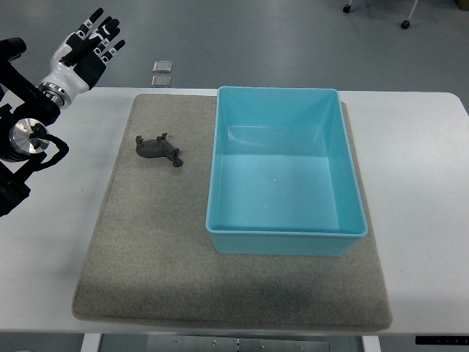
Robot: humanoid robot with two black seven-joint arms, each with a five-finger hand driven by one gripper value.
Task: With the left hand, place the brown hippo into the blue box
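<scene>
I am holding my left hand point(91, 40) up beyond the far left corner of the table point(418, 169), its fingers point(110, 33) stretched out straight and gripping nothing. My forearm is coming in from the picture's left edge and crossing that corner of the white top. The hand is hanging well apart from everything on the mat.

The brown hippo point(157, 149) is lying on its side on the grey mat point(220, 286), in the mat's far left part, between the mat's left edge and the blue box point(284, 242). It is sitting near the box's left wall but not touching it.

The box is standing open and empty on the right half of the mat, its far wall lying along the mat's far edge.

Two small pale squares point(162, 72) are lying on the floor just past the table's far edge.
</scene>
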